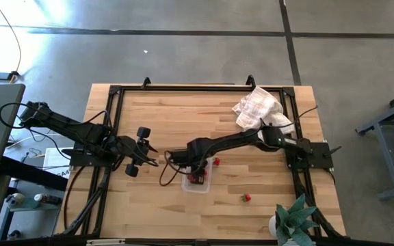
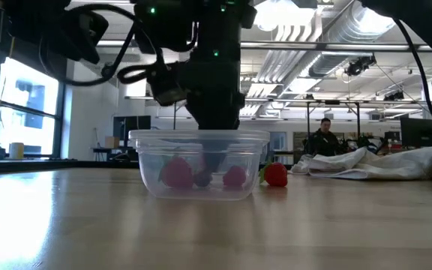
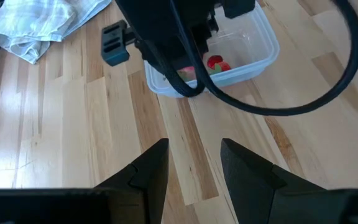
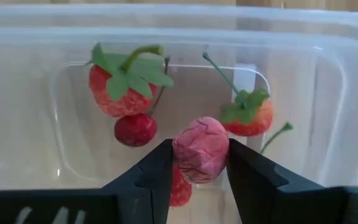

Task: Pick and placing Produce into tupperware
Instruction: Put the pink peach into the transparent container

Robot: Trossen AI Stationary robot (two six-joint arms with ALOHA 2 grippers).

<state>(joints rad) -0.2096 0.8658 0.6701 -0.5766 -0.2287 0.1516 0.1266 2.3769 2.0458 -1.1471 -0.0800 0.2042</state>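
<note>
My right gripper (image 4: 199, 163) is down inside the tupperware (image 4: 328, 81), fingers clamped on a pink berry (image 4: 201, 148) sitting right between the tips. Under and past it I see two green-topped strawberries (image 4: 120, 84) and a dark cherry (image 4: 135, 129) on the container floor. One berry (image 1: 246, 197) lies loose on the table (image 1: 163, 116), well apart. Left gripper (image 3: 194, 163) waits beside, parted, empty.

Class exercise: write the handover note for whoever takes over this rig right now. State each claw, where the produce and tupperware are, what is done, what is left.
Right claw: inside the tupperware, shut on a pink piece, not yet released.
Left claw: open, empty, waiting left of the tupperware.
Done: two strawberries and a dark berry lie in the tupperware.
Left: release the pink piece; fetch the red piece lying on the table to the right, and another beside the tupperware.
</note>
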